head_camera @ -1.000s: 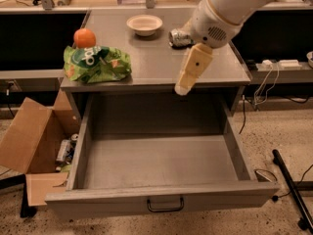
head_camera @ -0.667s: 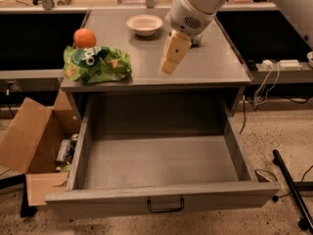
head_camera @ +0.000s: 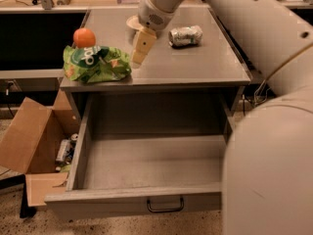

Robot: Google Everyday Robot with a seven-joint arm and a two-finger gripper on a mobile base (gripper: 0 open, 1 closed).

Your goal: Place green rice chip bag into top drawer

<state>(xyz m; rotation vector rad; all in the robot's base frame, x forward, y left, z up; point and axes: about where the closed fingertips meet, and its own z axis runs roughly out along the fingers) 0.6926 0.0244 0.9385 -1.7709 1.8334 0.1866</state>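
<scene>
Gripper [head_camera: 137, 58]: hanging over the cabinet top [head_camera: 195, 65], just right of the green rice chip bag [head_camera: 97, 63], angling down toward it; likely lining up a grasp.
Opening: cannot tell; carrying nothing.
Bag: lying crumpled on the top, not yet moved.
Orange fruit [head_camera: 84, 37]: sitting behind the bag, touching it; could roll.
Top drawer [head_camera: 146, 165]: standing pulled open below the bag, ready to receive it.

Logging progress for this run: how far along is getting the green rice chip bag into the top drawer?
Done: the top drawer is pulled open, interior bare. In hand: the end effector hangs over the cabinet top close beside the green rice chip bag, not yet holding it. Left: grasp the bag, carry it forward and release it in the drawer.
</scene>
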